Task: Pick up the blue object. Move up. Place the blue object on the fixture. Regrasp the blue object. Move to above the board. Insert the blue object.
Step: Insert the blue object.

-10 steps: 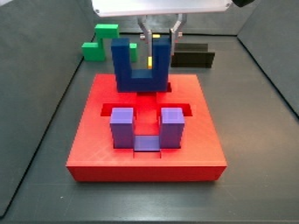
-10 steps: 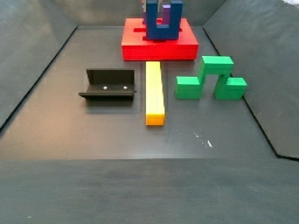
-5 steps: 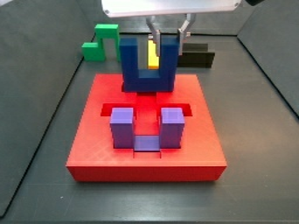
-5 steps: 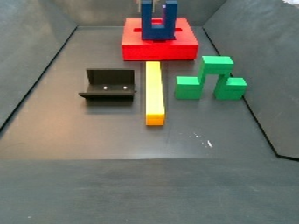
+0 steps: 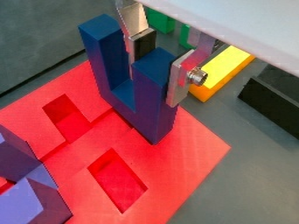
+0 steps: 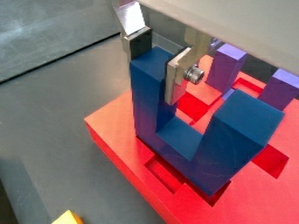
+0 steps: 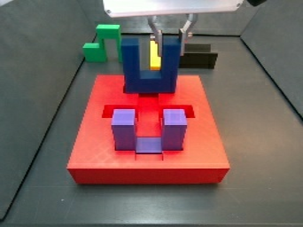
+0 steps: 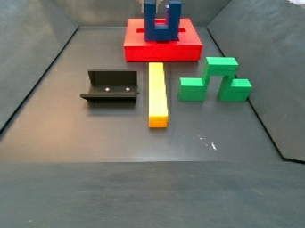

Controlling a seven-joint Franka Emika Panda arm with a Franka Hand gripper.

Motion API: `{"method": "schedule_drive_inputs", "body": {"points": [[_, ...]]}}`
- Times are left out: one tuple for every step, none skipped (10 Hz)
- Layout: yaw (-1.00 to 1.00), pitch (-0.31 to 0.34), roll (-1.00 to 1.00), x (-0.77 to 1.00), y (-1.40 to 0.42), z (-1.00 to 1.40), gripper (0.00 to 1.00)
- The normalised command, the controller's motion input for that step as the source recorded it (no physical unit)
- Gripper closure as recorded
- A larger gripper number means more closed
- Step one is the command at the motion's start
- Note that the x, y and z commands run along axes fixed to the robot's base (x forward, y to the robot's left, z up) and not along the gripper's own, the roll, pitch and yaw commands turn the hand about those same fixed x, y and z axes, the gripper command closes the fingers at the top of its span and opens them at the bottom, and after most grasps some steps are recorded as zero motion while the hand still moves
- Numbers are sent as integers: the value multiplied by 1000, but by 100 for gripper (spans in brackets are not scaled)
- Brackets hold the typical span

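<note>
The blue object (image 7: 148, 75) is a dark blue U-shaped block held upright, prongs up, at the far end of the red board (image 7: 148, 164). My gripper (image 7: 172, 42) is shut on one prong, with the silver fingers on its two sides in both wrist views (image 5: 160, 63) (image 6: 158, 63). The blue object (image 5: 135, 96) has its base low over the board (image 5: 176, 166), by a cut-out recess (image 6: 176, 171). I cannot tell whether it touches. The black fixture (image 8: 110, 87) stands empty on the floor, away from the board (image 8: 167, 52).
A purple U-shaped block (image 7: 148, 133) stands in a recess at the board's near end. A yellow bar (image 8: 156, 93) lies between the fixture and the green stepped block (image 8: 215, 80). Open recesses (image 5: 117, 179) show in the board. Dark walls enclose the floor.
The blue object and my gripper shifted slightly sideways over the board's far end between the oldest frames and half a second ago. Since then nothing has visibly moved.
</note>
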Motion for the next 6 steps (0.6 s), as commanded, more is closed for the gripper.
{"method": "schedule_drive_inputs", "body": {"points": [[0, 0, 0, -249, 23, -120, 100], [-54, 0, 0, -277, 29, -100, 100], [-60, 0, 0, -234, 0, -111, 100], [-114, 0, 0, -34, 0, -71, 100], [-146, 0, 71, 154, 0, -109, 100], [-103, 7, 127, 226, 0, -157, 100]]}}
